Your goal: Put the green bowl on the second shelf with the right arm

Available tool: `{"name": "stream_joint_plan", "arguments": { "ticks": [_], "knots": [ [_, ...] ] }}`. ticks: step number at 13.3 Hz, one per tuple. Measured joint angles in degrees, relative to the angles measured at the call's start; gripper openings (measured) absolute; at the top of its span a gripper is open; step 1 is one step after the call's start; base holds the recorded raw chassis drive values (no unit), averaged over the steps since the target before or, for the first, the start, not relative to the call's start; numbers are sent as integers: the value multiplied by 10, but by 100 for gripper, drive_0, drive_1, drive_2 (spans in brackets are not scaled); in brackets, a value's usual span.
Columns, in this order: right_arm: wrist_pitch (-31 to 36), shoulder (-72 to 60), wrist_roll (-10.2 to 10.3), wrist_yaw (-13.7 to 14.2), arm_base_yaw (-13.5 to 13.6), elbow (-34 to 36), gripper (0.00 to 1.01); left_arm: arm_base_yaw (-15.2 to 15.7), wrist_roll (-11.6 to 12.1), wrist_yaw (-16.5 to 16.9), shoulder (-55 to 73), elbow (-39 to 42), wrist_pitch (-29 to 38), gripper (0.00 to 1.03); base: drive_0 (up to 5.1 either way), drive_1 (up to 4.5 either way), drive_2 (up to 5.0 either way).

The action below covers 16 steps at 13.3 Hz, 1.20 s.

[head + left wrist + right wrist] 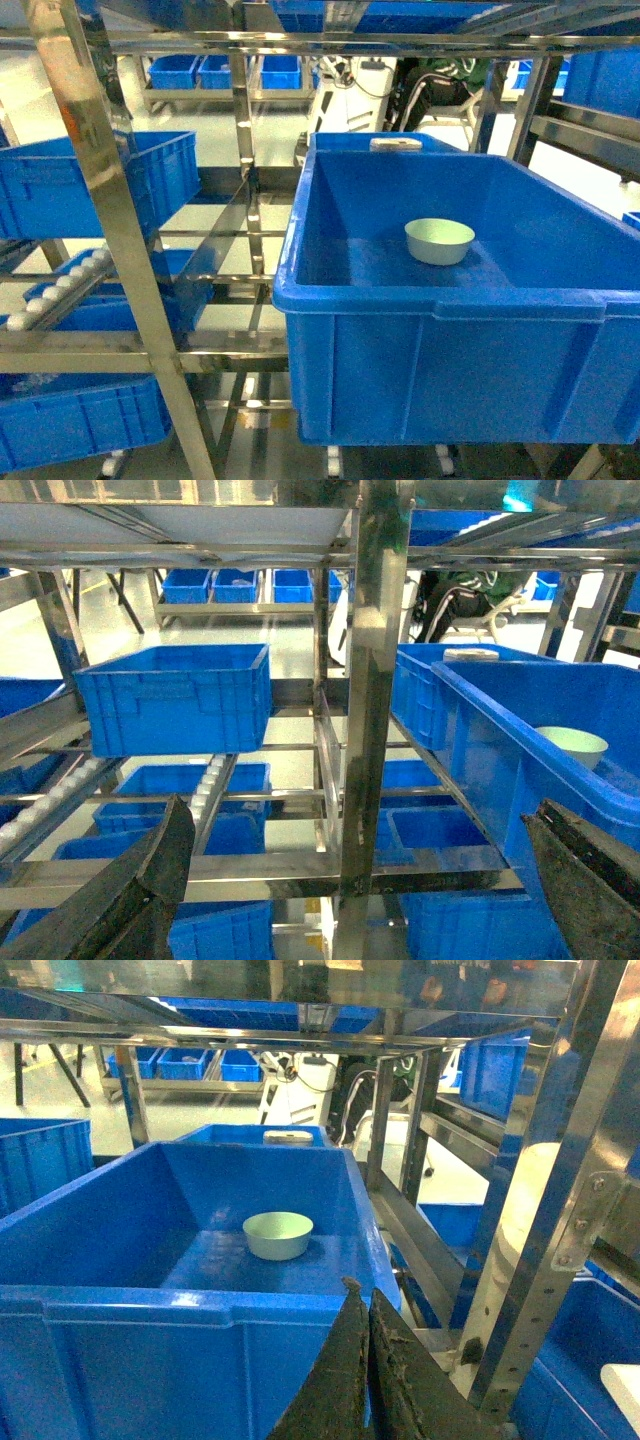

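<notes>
Nearest, at the bottom centre of the right wrist frame, the right claw (367,1380) is seen pressed closed on nothing. Beyond, the green bowl (278,1235) is seated upright inside the blue crate (150,1360) on the second shelf (90,350). The left claw (360,880) is held spread wide.

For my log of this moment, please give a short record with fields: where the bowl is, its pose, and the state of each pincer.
bowl: green bowl, upright, empty
location: on the floor of the large blue crate, toward its back
crate support: steel rack tier
right pincer: shut, holding nothing, outside the crate's near wall
left pincer: open, holding nothing
contact with bowl: none
</notes>
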State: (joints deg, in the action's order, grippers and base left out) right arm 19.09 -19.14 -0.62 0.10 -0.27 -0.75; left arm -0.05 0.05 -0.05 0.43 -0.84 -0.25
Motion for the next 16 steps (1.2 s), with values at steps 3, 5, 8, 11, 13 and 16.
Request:
{"name": "stream_joint_plan", "arguments": {
  "ticks": [3, 5, 8, 11, 13, 16],
  "knots": [
    [-43, 43, 0, 0, 0, 0, 2, 0, 0, 0, 0, 0, 0, 98, 0, 0, 0],
    [-62, 65, 0, 0, 0, 0, 2, 0, 0, 0, 0, 0, 0, 98, 0, 0, 0],
    [-81, 81, 0, 0, 0, 0, 2, 0, 0, 0, 0, 0, 0, 98, 0, 0, 0],
    [-191, 188, 0, -1, 0, 0, 2, 0, 0, -1, 0, 0, 0, 98, 0, 0, 0],
    [-195, 188, 0, -1, 0, 0, 6, 0, 0, 0, 0, 0, 0, 98, 0, 0, 0],
    [-194, 189, 0, -1, 0, 0, 48, 0, 0, 0, 0, 0, 0, 98, 0, 0, 0]
  ]
}}
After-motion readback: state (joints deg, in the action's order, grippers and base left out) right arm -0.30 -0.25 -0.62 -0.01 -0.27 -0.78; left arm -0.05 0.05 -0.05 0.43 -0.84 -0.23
